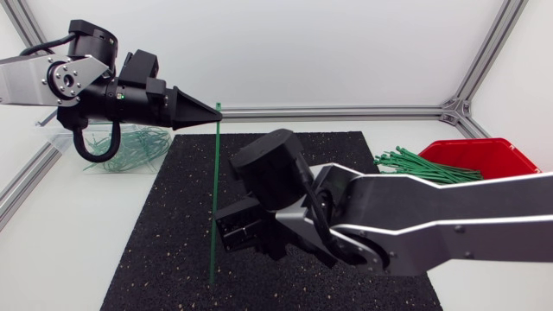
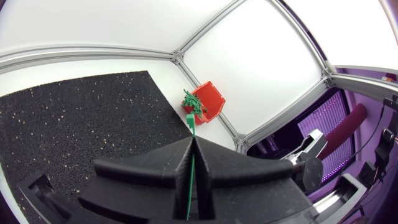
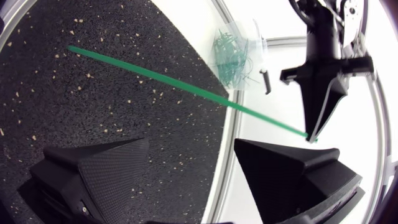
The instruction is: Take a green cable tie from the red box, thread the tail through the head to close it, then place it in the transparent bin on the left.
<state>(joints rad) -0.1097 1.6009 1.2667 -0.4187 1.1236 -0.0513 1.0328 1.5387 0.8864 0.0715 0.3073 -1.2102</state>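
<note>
My left tool (image 1: 214,111) is clamped shut on a green cable tie (image 1: 214,199), pinching it right at the fingertips. In the left wrist view you can see the strip squeezed in the seam between the two fingers (image 2: 168,163). The right tool (image 1: 235,230) is wide open with nothing in it, sitting low over the black mat (image 1: 164,233) about mid-tabletop (image 1: 60,250), and its arm comes in from the right across the front half of the mat. The tie is dead straight, with its long axis square to the left tool's fingers. From the head view its top end pokes out just above the tips, and the rest runs down past the right tool toward the near edge of the mat. I can't tell whether the far end touches the mat or hangs above it. It passes just beside the right tool's fingers on the side facing my left arm. From the right wrist view it crosses ahead of the spread fingers (image 3: 93,168), not touching either one, with the left tool's tip at one end of it. The red box (image 1: 488,155) is off at the right side of the tabletop, with a bundle of spare ties (image 1: 423,166) sticking out toward the mat. The transparent bin (image 1: 104,164) sits at the back left under my left arm, with a heap of green ties (image 1: 134,142) in it. The right arm's bulk sits between the tie and the red box.
</note>
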